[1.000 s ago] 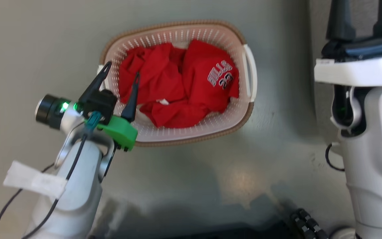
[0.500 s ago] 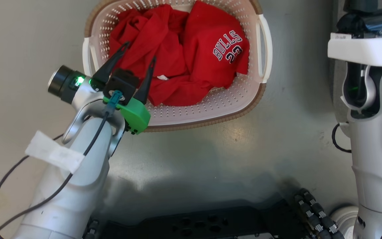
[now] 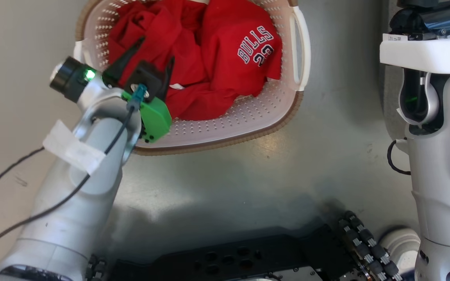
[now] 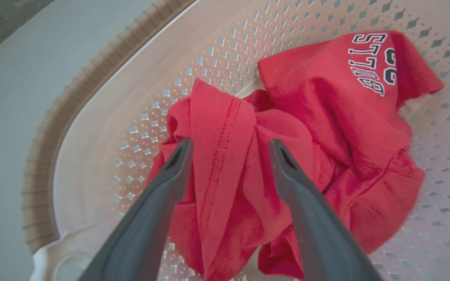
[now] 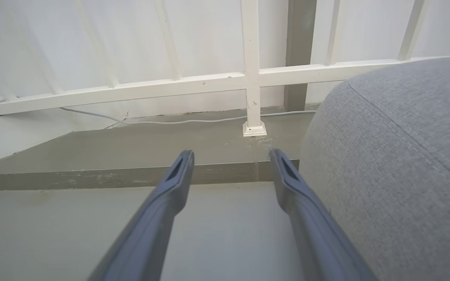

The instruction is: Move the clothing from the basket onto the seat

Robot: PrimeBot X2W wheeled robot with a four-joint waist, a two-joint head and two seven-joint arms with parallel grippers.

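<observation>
Reaching further in than a second before, the left gripper [image 3: 157, 48] had gone from the near-left rim of the laundry basket [image 3: 248, 130] to a spot over its contents. The head camera had dipped as well, so the basket now sat against the top edge of that view. The gripper's two dark fingers stood apart, clamped on nothing, and straddled a raised, stitched fold of the red jersey clothing [image 3: 209, 62]. Whether the tips touched the cloth could not be told. All the clothing lay bunched in the basket, as before. Its "BULLS 23" lettering [image 4: 373, 62] was ahead of the gripper and off to its right, and bare perforated wall [image 4: 111, 101] showed to its left.

Further right, the right gripper [image 5: 231, 153] hung with its fingers spread and empty above the grey floor [image 5: 217, 140]. A white railing [image 5: 248, 78] stood ahead of it, and the grey upholstered seat [image 5: 404, 156] was close beside its right finger.
</observation>
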